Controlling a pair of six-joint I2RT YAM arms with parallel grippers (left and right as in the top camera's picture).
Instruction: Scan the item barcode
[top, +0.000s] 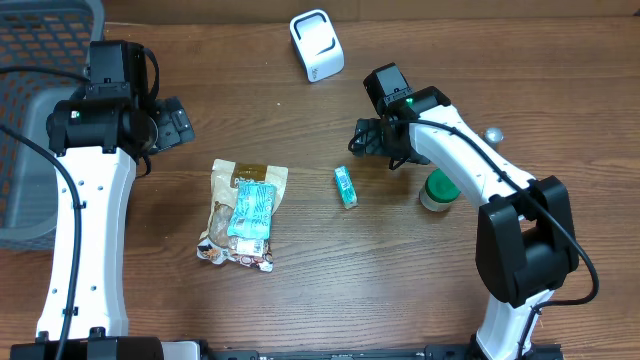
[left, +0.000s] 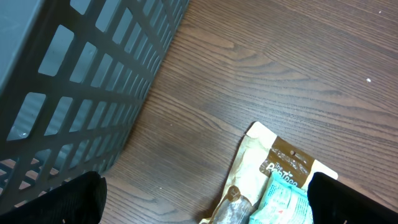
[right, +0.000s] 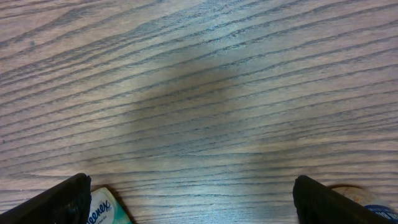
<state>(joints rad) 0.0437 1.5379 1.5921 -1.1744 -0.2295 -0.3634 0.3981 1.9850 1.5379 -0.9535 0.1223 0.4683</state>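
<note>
Though each wrist view shows only dark fingertips (right: 56, 202) at its corners, the left gripper (top: 182, 123) and right gripper (top: 358, 140) both stand wide apart, empty. Just beside the right gripper the tissue pack (right: 104, 210) is cut off, its barcode unseen; the scanner (top: 316, 45) sits farther off. A wood-grain table (right: 199, 93) lies beneath, a grey basket (left: 74, 81) beside the left gripper.

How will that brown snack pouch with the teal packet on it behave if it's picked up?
The brown pouch looks like crinkled film, so it will probably sag and flex. It lies flat, so it likely won't roll. The teal packet resting on it may slide off.
</note>
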